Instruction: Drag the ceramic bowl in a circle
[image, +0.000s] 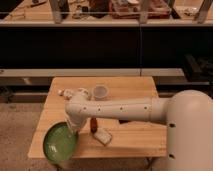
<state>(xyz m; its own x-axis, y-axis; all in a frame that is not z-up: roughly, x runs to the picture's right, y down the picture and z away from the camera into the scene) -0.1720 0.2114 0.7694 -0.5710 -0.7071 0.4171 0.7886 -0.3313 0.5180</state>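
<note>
The ceramic bowl (60, 142) is wide, shallow and green with a paler inside. It lies at the front left corner of the wooden table (130, 131), and its rim reaches over the table's edge. My white arm (120, 108) stretches from the right across the table. My gripper (74, 128) points down at the bowl's right rim, mostly hidden behind the arm's wrist.
A small white cup (100, 91) stands at the back middle of the table. A white rectangular block (103, 136) and a small brown item (93, 124) lie just right of the bowl. Small pale objects (64, 93) sit at the back left. Dark shelving stands behind the table.
</note>
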